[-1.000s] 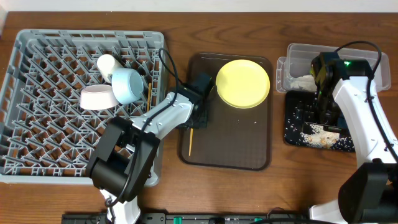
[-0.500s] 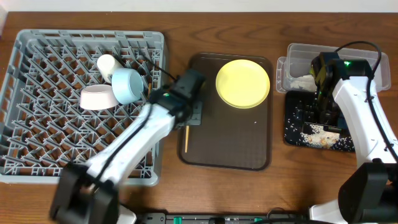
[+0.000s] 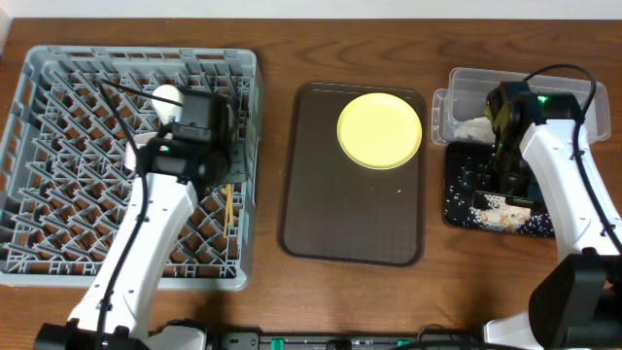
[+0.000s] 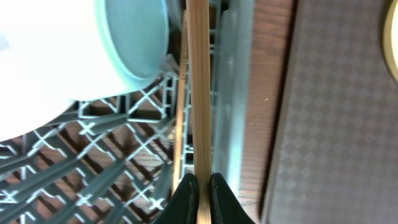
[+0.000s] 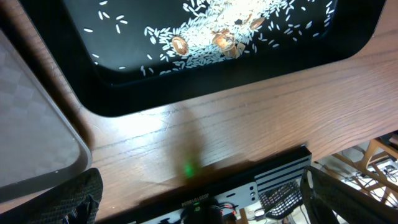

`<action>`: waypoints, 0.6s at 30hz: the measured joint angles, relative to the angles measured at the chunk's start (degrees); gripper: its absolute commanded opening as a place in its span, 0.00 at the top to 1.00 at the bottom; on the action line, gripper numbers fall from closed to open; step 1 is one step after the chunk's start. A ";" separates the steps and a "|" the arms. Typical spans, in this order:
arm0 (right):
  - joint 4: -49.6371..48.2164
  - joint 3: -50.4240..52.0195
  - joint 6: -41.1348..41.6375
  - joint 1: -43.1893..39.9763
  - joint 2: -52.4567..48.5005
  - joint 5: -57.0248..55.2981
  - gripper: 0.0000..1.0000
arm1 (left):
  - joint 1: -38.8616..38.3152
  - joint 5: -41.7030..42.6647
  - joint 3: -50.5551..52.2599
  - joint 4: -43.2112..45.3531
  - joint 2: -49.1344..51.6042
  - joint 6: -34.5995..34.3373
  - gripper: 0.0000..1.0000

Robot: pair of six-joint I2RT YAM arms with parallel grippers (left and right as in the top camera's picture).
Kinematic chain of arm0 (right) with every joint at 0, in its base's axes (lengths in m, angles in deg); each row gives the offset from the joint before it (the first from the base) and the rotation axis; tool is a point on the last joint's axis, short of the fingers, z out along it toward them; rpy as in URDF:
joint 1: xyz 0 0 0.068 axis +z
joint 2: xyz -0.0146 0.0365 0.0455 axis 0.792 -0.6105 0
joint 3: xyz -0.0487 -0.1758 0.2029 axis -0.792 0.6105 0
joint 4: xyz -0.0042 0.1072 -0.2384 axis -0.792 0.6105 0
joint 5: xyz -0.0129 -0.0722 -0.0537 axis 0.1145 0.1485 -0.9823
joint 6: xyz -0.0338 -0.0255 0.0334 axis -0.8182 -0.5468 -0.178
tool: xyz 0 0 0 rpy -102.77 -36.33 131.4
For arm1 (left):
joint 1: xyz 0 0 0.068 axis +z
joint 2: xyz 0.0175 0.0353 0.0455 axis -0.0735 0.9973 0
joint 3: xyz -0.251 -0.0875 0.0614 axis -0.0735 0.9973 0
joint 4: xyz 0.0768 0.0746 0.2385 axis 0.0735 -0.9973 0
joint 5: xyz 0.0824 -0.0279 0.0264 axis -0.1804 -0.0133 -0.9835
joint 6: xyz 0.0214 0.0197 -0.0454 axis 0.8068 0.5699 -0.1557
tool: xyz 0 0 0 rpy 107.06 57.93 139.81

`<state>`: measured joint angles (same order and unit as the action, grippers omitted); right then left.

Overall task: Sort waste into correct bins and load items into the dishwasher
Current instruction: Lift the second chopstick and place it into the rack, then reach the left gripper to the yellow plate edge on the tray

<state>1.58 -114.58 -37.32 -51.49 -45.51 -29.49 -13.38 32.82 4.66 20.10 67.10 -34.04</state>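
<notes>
Pinching a thin, pale wooden chopstick [image 4: 199, 87], left gripper [image 4: 200, 182] hovers over grey rack [image 3: 58, 185].

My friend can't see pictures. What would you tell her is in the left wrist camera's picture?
The left pincer, shut, pinches a thin wooden chopstick that runs straight up the picture. It hangs over the grey dish rack, beside a light-blue bowl; the dark-brown tray lies to the right.

White arm shells [image 3: 146, 243], black joints and looping black cables [image 3: 559, 70], a green light [image 3: 540, 98], black pincer fingers [image 4: 184, 202].
</notes>
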 measured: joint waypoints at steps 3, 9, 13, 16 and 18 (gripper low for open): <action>0.00 0.00 0.00 -0.02 0.00 0.00 0.01 | 1.64 0.63 0.00 0.07 0.13 2.51 0.94; 0.00 0.00 -0.02 0.00 0.00 0.00 0.01 | 2.21 0.90 0.00 0.98 3.04 4.46 0.94; 0.00 0.00 -0.02 -0.02 0.00 0.00 0.01 | 2.23 0.90 0.00 1.73 6.49 4.74 0.90; 0.02 0.00 0.00 -0.02 0.00 0.00 0.01 | 2.23 1.07 0.02 1.86 8.48 5.70 0.55; 0.02 0.00 -0.02 0.00 0.00 0.00 0.01 | 2.23 1.38 0.02 1.90 8.72 5.62 0.46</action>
<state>1.60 -114.58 -37.34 -51.49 -45.51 -29.49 -11.15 34.20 4.68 22.00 75.82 -28.42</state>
